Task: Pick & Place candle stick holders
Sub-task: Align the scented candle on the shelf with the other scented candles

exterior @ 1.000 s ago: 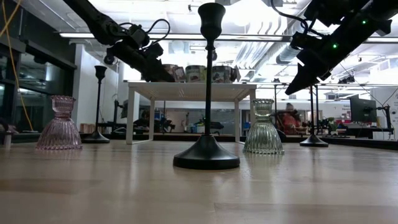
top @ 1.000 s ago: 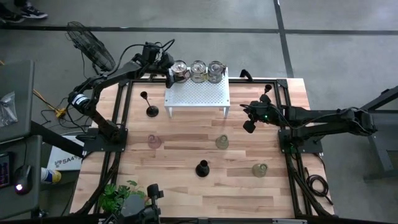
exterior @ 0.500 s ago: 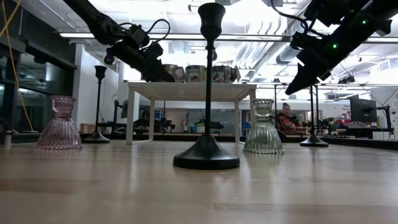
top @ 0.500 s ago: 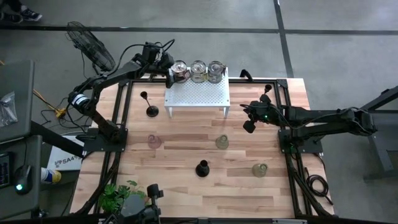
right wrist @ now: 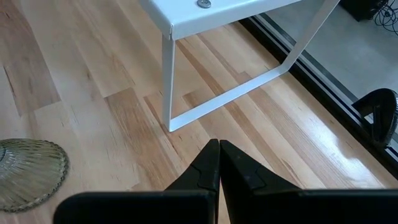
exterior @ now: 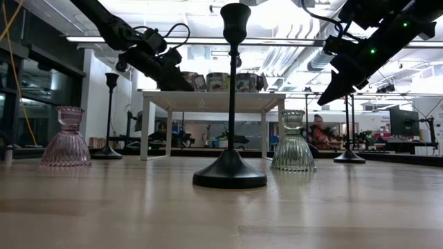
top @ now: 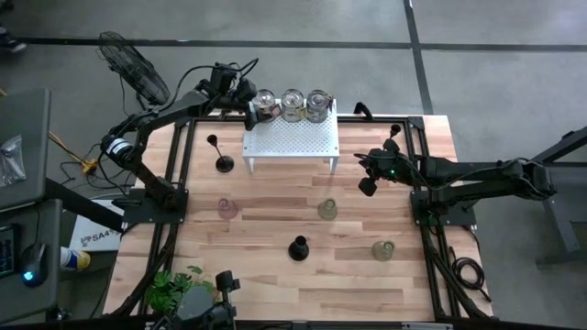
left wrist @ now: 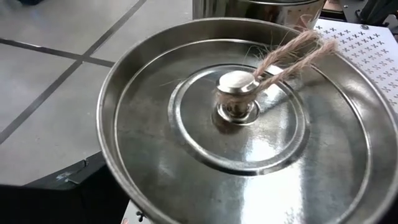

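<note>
Bench (top: 275, 275): light wood planks, framed by dark rails.

White perforated stand (top: 291, 137): at the far middle of the bench. Three round jars (top: 292, 104) sit in a row along its far edge; the left wrist view shows the nearest one as a shiny metal lid (left wrist: 249, 124) with twine tied round the knob at its centre.

Left gripper (top: 249, 112): at the stand's far left corner, just beside the leftmost jar. Jaws spread wide; nothing visibly pinched.

Right gripper (top: 367, 186): hanging above the bench to the right of the stand, jaws pressed together (right wrist: 217, 165), holding nothing.

Slim black stick (top: 223, 161): upright, left of the stand.

Second slim black stick (top: 395, 130): at the far right of the bench.

Black stick with round base (top: 298, 248): near middle of the bench.

Pink glass cup (top: 227, 208): left of centre.

Greenish glass cup (top: 327, 209): centre, front of the stand.

Another greenish cup (top: 382, 249): nearer right.

Leafy plant (top: 170, 289): near left corner.
</note>
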{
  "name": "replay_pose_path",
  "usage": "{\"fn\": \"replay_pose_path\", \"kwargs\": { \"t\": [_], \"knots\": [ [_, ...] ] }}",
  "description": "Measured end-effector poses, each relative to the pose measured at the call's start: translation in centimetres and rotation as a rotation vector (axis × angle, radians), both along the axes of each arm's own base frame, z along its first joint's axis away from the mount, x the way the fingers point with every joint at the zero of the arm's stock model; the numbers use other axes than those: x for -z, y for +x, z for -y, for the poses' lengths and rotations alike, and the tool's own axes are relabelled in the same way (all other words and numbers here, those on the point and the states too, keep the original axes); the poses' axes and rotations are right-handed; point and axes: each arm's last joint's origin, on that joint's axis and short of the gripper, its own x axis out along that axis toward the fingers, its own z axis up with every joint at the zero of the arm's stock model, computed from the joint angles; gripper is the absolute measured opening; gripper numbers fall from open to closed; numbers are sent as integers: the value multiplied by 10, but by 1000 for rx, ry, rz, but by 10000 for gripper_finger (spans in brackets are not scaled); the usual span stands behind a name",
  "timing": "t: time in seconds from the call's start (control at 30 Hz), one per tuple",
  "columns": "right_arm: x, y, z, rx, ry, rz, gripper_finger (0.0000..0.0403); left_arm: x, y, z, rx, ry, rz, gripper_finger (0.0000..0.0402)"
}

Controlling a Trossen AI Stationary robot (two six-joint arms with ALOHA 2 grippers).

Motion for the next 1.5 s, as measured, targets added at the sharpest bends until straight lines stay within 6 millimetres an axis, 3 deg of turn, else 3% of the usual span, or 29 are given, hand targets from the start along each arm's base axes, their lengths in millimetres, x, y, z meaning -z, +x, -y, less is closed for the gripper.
{"fn": "replay_pose_path", "kwargs": {
  "t": [0.9,1.5],
  "knots": [
    [0,0,0,-5,5,1,2,-40,-9,21,-9,144,65,395],
    [0,0,0,3,14,8,2,-42,-11,19,-53,174,48,395]
  ]
}}
